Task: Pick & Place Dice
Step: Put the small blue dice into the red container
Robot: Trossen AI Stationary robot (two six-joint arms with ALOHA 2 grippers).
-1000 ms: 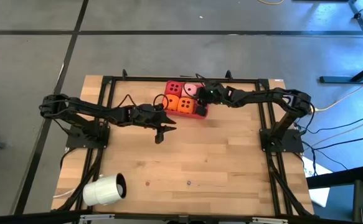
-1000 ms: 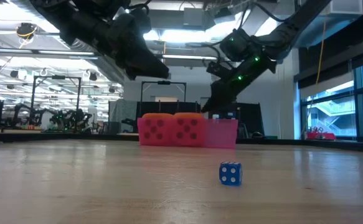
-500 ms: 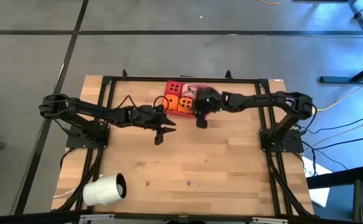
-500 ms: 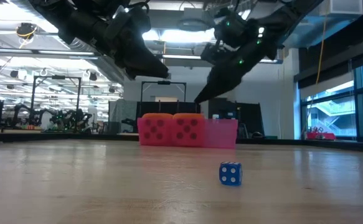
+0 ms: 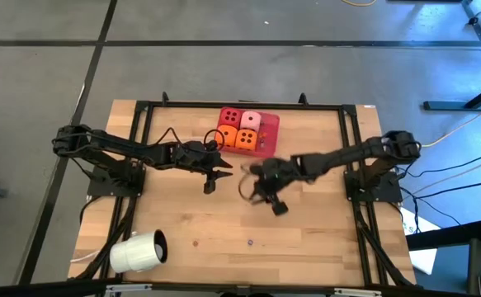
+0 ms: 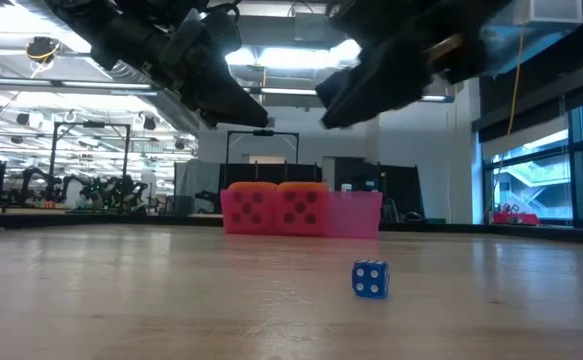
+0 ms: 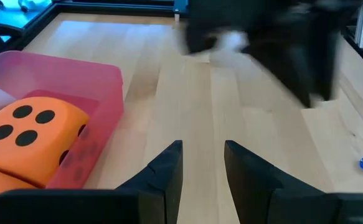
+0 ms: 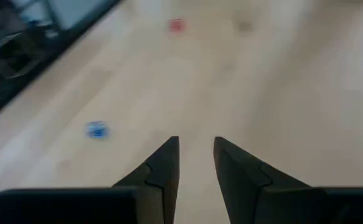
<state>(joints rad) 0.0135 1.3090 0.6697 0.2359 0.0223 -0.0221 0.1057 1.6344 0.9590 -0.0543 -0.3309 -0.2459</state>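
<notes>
The four dice sit side by side in the pink-red tray (image 5: 270,134) at the table's far middle: a red die (image 5: 230,117), a pale pink die (image 5: 251,121) and two orange dice (image 5: 226,136) (image 5: 245,140). One orange die (image 7: 25,134) shows large at the left of the left wrist view beside the tray wall (image 7: 100,84). My left gripper (image 5: 214,176) hangs just near-left of the tray, fingers slightly apart, holding nothing (image 7: 203,158). My right gripper (image 5: 274,201) is blurred above the table's middle, fingers also slightly apart and holding nothing (image 8: 195,152).
A tiny blue die (image 5: 250,242) (image 6: 369,279) lies on the bare wood toward the near edge, also seen from the right wrist (image 8: 96,129). A white cup (image 5: 139,252) lies on its side at the near-left corner. A black frame (image 5: 141,111) borders the table.
My right gripper has swung from over the tray's right part toward the table's near edge and a little left, ending above the table's middle. The pale pink die, partly covered by it before, now shows whole in the tray.
</notes>
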